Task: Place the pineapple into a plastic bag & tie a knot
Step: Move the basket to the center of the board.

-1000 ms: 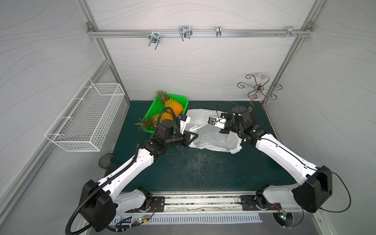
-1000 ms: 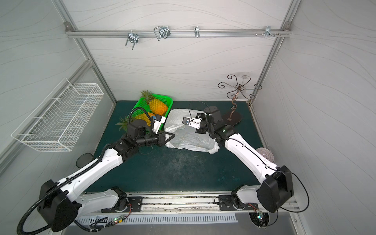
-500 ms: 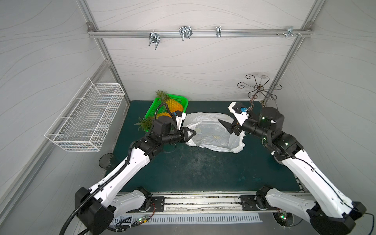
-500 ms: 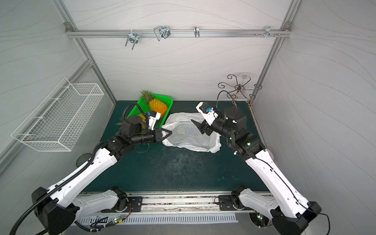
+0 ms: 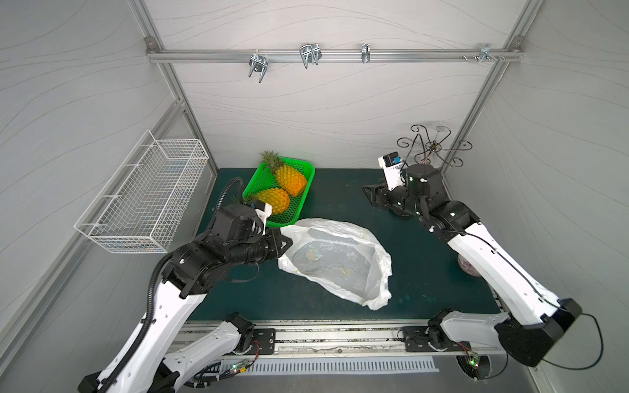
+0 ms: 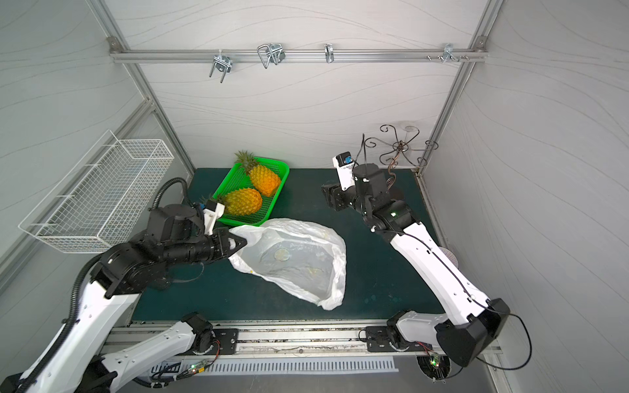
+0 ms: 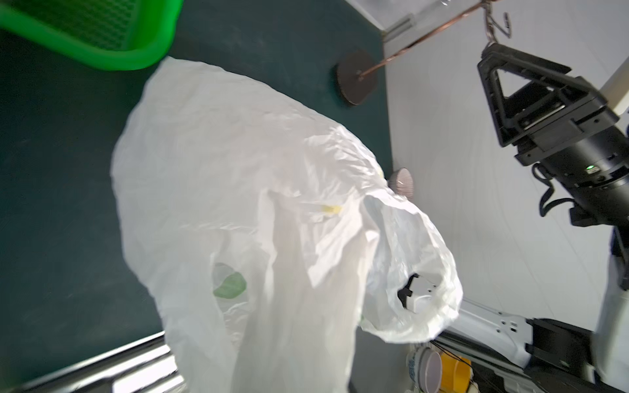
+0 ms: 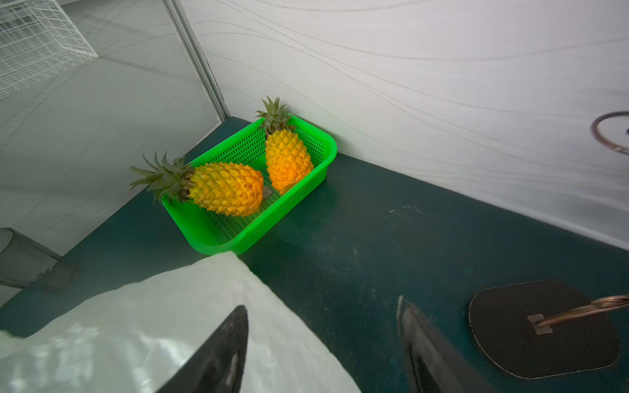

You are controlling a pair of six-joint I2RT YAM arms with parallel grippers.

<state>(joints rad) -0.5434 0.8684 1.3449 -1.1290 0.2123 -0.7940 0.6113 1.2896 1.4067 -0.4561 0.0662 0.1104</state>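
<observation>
Gripping the plastic bag (image 5: 340,262) (image 6: 296,262) by its left edge, the left gripper (image 5: 286,243) (image 6: 240,242) is clamped tight, w/ a bit of white film pinched between its tips in both top views. Bag sits mid-mat, just near-right of the green tray (image 5: 282,223) (image 8: 211,246), its top corner right by the tray's near rim. Mouth gapes upward, so the dark mat (image 5: 425,272) shows through the thin film, and the bag's near-right end is up off the mat. Left wrist view shows the bag (image 7: 255,170) spreading out from the cam, green leaf print (image 7: 229,285) on one side, one handle loop (image 7: 418,296) hanging open and untied. Right gripper (image 5: 369,195) (image 6: 328,197) (image 8: 321,306) is at far right, well apart from the bag, pointing left. Its jaws are spread wide w/ nothing between them, the fingers (image 8: 224,340) standing clear of the bag in the right wrist view. Two pineapples lie in the tray at far left: near pineapple (image 5: 272,200) (image 8: 228,189) on its side w/ leaves over the tray's left rim, far pineapple (image 5: 291,178) (image 8: 287,163) w/ its crown toward the back wall. Neither fruit is in the bag. Wire basket (image 5: 143,194) hangs on the left wall. Metal hook stand (image 5: 432,149) is in the far right corner.
</observation>
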